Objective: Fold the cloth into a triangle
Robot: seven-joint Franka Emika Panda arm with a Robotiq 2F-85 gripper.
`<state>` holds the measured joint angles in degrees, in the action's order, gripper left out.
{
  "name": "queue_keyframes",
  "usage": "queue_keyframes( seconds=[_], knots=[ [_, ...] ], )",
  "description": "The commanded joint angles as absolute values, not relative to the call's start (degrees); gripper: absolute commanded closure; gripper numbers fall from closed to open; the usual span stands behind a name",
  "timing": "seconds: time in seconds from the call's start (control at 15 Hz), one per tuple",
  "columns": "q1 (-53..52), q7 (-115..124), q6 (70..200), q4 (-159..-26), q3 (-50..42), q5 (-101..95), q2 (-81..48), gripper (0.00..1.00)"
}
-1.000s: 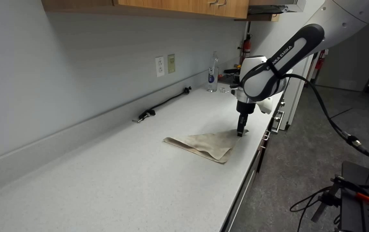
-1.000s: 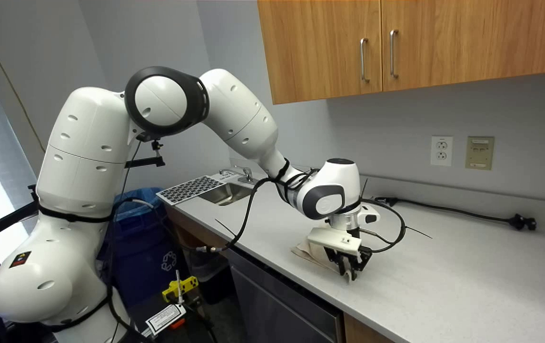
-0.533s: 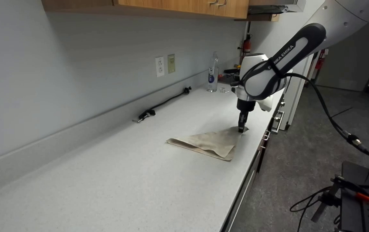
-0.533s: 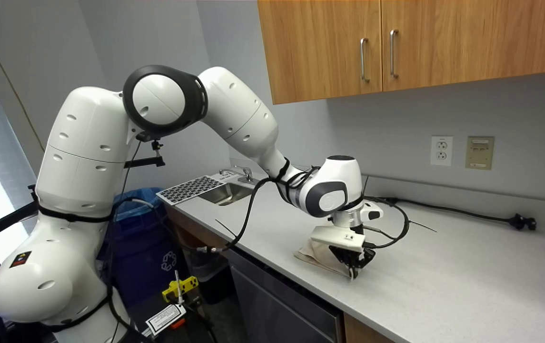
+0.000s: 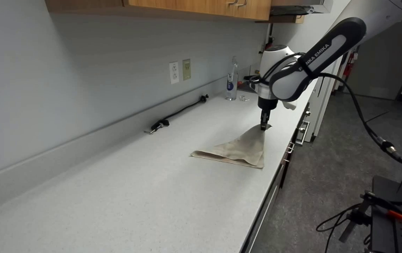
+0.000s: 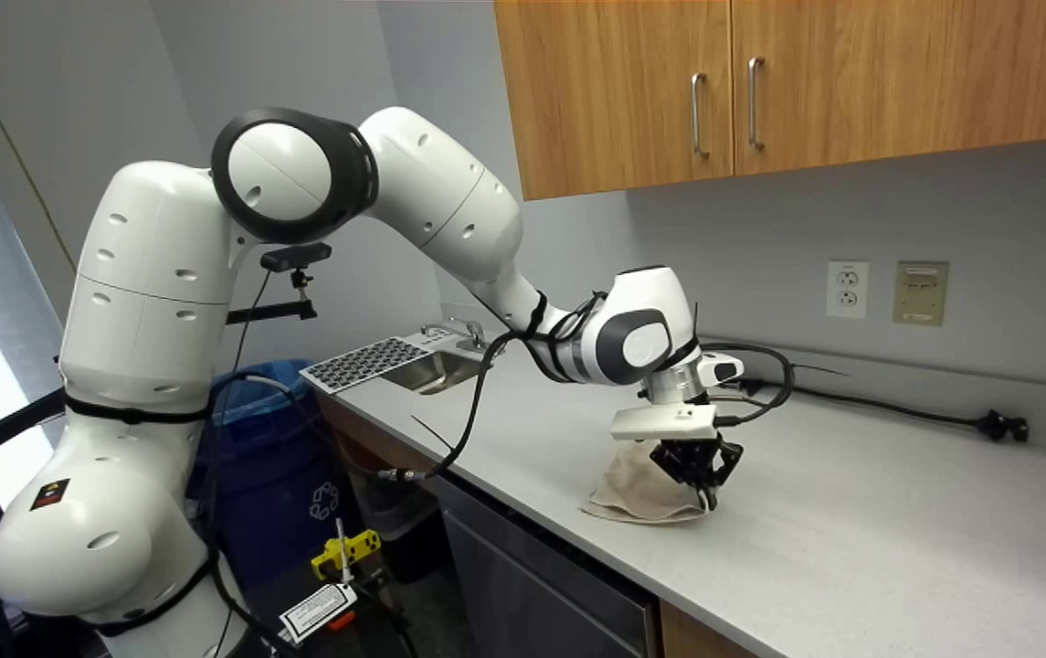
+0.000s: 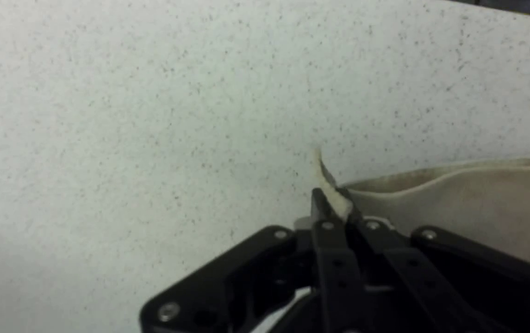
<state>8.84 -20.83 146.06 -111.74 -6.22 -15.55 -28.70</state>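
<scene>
Jaws pinching the beige cloth (image 5: 245, 147) at a corner, the Robotiq gripper (image 7: 337, 208) seems mid-fold, laying it flat likely next

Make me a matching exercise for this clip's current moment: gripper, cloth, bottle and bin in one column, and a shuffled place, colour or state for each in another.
Things
1. gripper
2. cloth
3. bottle
4. bin

Descriptions
A. upright on the counter
B. closed on a corner of the cloth
C. blue
D. beige, folded over

Pairs: 1-B; 2-D; 3-A; 4-C
</scene>
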Motion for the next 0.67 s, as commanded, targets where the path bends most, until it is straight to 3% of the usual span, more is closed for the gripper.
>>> queue_keyframes(
  seconds=[0.0, 0.6],
  knots=[
    [6.54, -20.59, 143.05, -107.96, -5.39, -17.42, -28.79, 0.99],
    [2.47, -22.85, 135.49, -94.04, 0.86, -15.85, -36.42, 0.99]
  ],
)
